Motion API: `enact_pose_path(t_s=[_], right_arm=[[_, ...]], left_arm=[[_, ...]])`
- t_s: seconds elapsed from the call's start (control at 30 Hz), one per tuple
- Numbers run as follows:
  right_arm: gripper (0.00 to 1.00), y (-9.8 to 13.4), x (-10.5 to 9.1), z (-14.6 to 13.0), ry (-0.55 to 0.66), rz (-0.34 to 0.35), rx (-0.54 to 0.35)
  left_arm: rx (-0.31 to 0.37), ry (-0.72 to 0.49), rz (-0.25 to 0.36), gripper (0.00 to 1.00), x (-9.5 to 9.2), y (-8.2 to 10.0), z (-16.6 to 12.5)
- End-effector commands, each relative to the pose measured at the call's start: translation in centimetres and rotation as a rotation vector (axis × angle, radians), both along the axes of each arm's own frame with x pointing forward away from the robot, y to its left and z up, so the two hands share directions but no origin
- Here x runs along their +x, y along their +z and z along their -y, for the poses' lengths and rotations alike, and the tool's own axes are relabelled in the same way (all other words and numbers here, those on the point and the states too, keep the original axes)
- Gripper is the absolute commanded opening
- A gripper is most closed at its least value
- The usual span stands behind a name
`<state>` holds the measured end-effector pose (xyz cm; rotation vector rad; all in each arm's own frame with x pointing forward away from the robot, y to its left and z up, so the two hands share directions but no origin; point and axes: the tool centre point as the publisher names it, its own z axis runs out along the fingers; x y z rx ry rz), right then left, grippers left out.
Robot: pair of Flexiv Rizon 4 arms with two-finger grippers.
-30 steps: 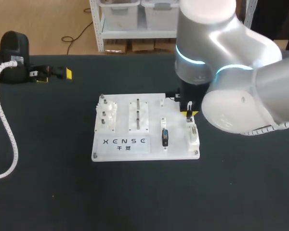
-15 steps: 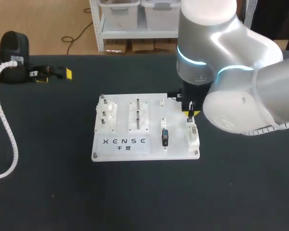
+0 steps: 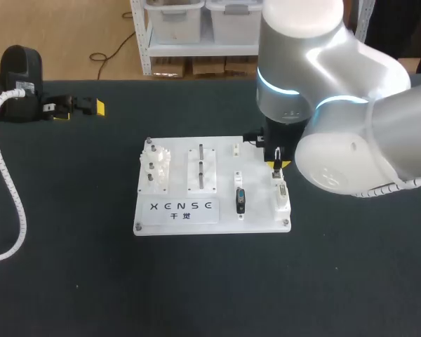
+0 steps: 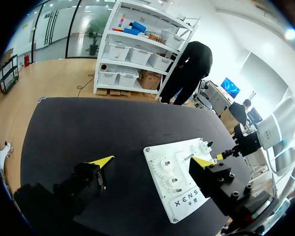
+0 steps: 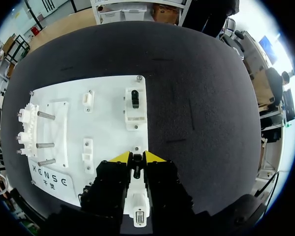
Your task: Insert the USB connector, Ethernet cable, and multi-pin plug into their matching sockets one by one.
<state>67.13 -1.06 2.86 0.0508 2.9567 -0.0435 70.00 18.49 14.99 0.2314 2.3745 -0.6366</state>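
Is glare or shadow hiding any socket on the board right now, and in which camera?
Head view: no glare on the white board; light glints only on my right arm, which covers the board's back right corner. Right wrist view: evenly lit, but the right gripper and its black plug hide the near edge. Left wrist view: the left gripper covers one side.

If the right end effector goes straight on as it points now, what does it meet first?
Probably the flat white plastic board, near its edge; the black plug it grips would touch first. Depth unclear.

Head overhead, wrists oblique (board [image 3: 259, 210] shared)
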Motion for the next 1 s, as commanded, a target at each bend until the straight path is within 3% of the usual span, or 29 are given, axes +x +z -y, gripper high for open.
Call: enact_pose_path(t_s=[0.03,0.53,1.0], right_arm=[[0.00,-0.3,0.2,0.0,-0.001,0.006,-0.004],[0.00,-1.6,-0.7,0.1,0.013,-0.032,-0.024],[0.00,-3.0,0.2,0.7,-0.029,-0.041,-0.061]], left_arm=[[0.000,0.000,0.000,1.00,0.0,0.0,0.0],[0.000,0.000,0.000,1.00,0.0,0.0,0.0],[0.000,0.000,0.000,1.00,0.0,0.0,0.0]])
